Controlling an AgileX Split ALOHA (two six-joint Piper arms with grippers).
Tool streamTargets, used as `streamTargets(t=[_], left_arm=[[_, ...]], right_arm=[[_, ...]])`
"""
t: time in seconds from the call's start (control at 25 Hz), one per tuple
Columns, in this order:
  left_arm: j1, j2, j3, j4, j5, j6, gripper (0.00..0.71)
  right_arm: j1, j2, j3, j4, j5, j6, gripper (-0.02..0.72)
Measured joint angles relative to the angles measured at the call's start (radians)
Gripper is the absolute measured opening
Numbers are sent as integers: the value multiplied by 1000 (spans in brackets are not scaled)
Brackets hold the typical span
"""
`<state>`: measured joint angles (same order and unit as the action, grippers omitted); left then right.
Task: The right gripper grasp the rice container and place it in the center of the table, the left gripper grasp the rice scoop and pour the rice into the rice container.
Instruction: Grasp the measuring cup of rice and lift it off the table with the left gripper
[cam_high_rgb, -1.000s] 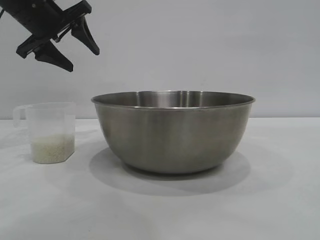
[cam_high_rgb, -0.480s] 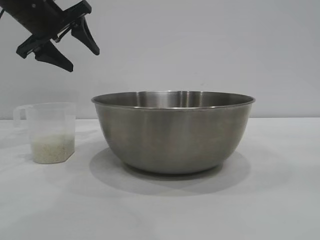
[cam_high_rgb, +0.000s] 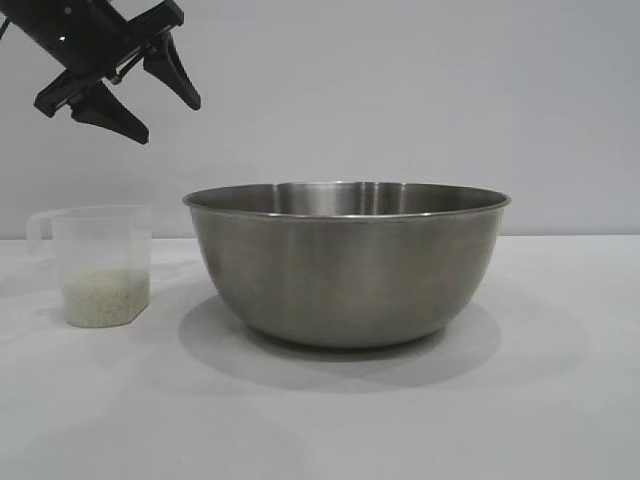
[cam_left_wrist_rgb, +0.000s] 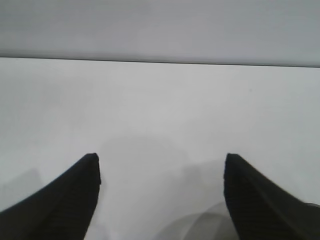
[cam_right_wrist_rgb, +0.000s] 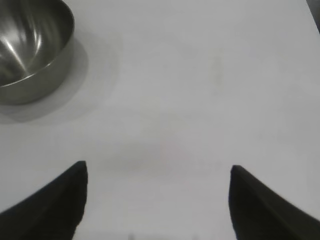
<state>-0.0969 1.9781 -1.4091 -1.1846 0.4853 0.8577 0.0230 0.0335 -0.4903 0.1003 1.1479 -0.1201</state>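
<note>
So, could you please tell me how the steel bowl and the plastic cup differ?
The bowl is far larger and wider than the cup. The bowl is opaque brushed steel; the cup is see-through plastic with a loop handle. Rice shows through the cup's wall, while the bowl's inside looks bare in the right wrist view. Both stand upright on the table, apart.

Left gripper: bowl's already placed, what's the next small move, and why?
Probably lower the left gripper toward the small translucent plastic rice scoop. Its jaws are open and empty, hanging above the scoop, which stands untouched with rice in it beside the large steel rice container. The right gripper is open, clear of the bowl.
</note>
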Motion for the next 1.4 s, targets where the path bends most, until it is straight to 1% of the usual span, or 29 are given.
streamTargets(t=[0.16, 0.6, 0.68, 0.76, 0.84, 0.92, 1.0, 1.2, 1.28, 1.4], left_arm=[[0, 0, 0, 0, 0, 0, 461], [0, 0, 0, 0, -14, 0, 461], [0, -2, 0, 4, 13, 0, 461], [0, -17, 0, 41, 51, 0, 461], [0, -48, 0, 115, 96, -22, 461], [0, -95, 0, 216, 155, -88, 461], [0, -144, 0, 342, 209, -176, 461], [0, -249, 0, 579, 342, -434, 461], [0, -291, 0, 664, 402, -500, 461], [0, -348, 0, 755, 493, -583, 461]], right_arm=[[0, -43, 0, 2, -1, 0, 524], [0, -49, 1, 2, -2, 0, 524], [0, -49, 1, 2, -2, 0, 524], [0, -49, 1, 2, -2, 0, 524], [0, -49, 1, 2, -2, 0, 524], [0, -49, 1, 2, -2, 0, 524], [0, -49, 1, 2, -2, 0, 524], [0, -49, 1, 2, -2, 0, 524], [0, -49, 1, 2, -2, 0, 524], [0, -49, 1, 2, -2, 0, 524]])
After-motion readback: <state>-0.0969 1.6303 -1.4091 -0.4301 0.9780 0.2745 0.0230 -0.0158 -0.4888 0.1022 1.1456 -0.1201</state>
